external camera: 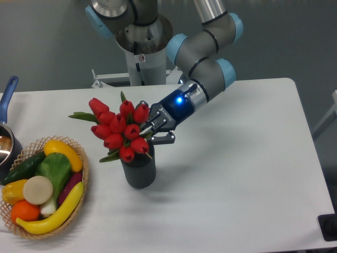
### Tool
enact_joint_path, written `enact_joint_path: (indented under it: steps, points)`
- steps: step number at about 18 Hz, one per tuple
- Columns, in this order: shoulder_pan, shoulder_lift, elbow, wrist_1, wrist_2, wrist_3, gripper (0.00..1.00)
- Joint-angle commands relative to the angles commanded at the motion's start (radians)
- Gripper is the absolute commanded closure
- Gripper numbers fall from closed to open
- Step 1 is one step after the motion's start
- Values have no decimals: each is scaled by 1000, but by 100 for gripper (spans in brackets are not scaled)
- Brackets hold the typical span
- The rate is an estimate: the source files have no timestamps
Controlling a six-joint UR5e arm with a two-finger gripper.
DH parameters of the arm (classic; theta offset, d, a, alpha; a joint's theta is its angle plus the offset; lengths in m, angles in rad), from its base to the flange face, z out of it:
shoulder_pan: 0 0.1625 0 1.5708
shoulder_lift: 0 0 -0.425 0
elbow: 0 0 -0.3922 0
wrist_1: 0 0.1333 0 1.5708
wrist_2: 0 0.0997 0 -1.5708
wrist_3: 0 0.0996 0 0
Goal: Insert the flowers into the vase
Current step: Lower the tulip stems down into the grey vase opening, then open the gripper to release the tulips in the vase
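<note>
The flowers [118, 129], a bunch of red closed tulips with green leaves, hang tilted just above the vase, with the heads pointing left and up. Their lowest blooms touch or overlap the rim of the vase [139, 171], a small dark grey ribbed cylinder standing upright on the white table. My gripper [156, 127] reaches in from the right and is shut on the stem end of the bunch, right above the vase's mouth. The stems are hidden behind the blooms and fingers, so I cannot tell whether they are inside the mouth.
A wicker basket [31, 148] with bananas, green vegetables and other produce sits at the front left. A blue-handled pot [6, 139] stands at the left edge. The arm's base [142, 58] is at the back centre.
</note>
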State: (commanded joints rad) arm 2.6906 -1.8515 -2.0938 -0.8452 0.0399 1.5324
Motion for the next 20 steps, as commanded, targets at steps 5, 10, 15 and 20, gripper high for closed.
enact_joint_path:
  steps: [5,10,15,20]
  points:
    - [0,-6,-21,2,8,37,74]
    - [2,-15,-31,3,26,55,72]
    - [2,-18,-28,3,26,68,61]
    - [20,-25,-25,2,28,71,42]
